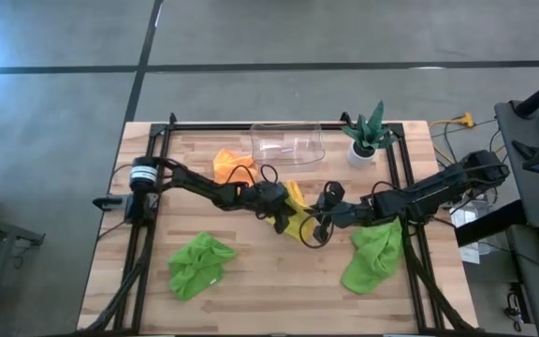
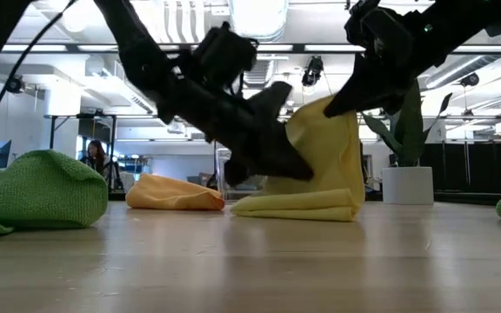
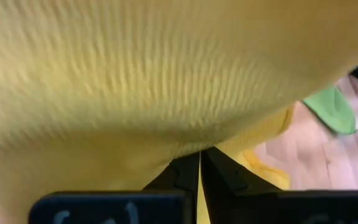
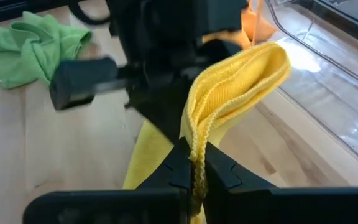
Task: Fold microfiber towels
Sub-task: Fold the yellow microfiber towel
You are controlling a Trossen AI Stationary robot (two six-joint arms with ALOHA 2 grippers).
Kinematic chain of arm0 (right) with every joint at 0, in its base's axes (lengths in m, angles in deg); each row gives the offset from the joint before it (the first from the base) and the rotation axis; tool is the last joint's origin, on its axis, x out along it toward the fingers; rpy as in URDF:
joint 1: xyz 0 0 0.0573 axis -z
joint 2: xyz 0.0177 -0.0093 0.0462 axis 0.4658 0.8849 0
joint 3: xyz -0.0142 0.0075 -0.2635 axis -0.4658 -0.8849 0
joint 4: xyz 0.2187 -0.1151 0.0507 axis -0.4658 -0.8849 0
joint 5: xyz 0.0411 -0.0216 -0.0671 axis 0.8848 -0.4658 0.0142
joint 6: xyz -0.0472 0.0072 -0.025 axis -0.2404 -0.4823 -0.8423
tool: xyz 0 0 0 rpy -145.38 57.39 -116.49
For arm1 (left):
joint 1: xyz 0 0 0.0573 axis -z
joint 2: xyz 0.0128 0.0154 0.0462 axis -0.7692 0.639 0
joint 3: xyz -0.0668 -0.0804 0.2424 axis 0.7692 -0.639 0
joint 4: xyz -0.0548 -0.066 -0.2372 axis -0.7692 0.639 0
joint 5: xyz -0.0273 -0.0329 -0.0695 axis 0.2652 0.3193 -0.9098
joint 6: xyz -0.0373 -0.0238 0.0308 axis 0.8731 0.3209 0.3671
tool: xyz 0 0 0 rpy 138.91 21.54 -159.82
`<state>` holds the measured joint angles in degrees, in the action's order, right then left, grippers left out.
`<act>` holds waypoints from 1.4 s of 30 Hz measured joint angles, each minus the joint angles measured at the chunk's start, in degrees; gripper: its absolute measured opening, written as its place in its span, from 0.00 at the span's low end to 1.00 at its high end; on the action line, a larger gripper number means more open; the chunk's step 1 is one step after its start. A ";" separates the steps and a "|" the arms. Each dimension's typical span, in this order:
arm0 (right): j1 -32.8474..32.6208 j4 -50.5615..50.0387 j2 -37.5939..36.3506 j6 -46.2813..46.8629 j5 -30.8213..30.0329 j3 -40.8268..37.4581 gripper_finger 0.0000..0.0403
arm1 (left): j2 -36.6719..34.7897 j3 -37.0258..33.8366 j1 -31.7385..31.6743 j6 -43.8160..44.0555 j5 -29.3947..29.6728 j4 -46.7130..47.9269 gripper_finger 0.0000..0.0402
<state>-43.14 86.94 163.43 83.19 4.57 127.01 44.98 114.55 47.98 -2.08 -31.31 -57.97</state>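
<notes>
The right end effector is gripping the soft yellow microfiber towel (image 1: 297, 217) at the middle of the light wooden table (image 1: 269, 281), and the left one, shut and empty, is pressed against its fabric. The left end effector (image 3: 200, 163) pushes against the cloth from the side nearer the crumpled orange microfiber towel (image 1: 230, 166). The right end effector (image 4: 195, 163) pinches a doubled edge of the yellow towel, seen close in the right wrist view. In the low view, part of the yellow towel stands raised while its lower fold lies flat on the table.

One crumpled lime green microfiber towel (image 1: 197, 264) lies well apart from the yellow towel, on the left arm's side. The second lime green microfiber towel (image 1: 374, 255) lies near it, under the right arm. A clear plastic bin (image 1: 288, 142) sits beyond the yellow towel, with a spiky green plant in a white pot (image 1: 366, 136) beside the bin.
</notes>
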 joint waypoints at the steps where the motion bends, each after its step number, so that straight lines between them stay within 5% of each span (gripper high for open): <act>1: 0.00 -0.02 0.00 -0.02 0.00 0.06 0.02 | -1.07 -0.01 0.00 -0.79 0.72 1.25 0.00; 8: -0.02 -0.17 0.00 -0.81 1.45 0.04 0.02 | -10.32 -0.48 -0.04 -4.48 2.57 13.02 0.00; 19: -0.80 -0.17 0.02 -4.01 4.67 -0.03 0.02 | -26.38 -11.03 -0.52 -5.13 9.30 14.75 0.00; 27: -2.31 -0.17 2.61 -8.46 9.14 1.54 0.02 | -28.13 -16.94 -0.59 -0.48 9.75 12.69 0.00; 36: -6.39 -0.46 14.25 -13.36 10.96 9.30 0.02 | -27.31 -17.10 -0.63 -0.30 9.86 9.74 0.00; 42: -8.52 -9.58 18.97 -13.79 10.64 14.14 0.02 | -27.31 -17.01 -0.63 -0.32 9.86 9.84 0.00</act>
<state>-51.66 77.36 182.40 69.40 15.21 141.14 17.67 97.54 47.34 -2.40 -21.46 -48.14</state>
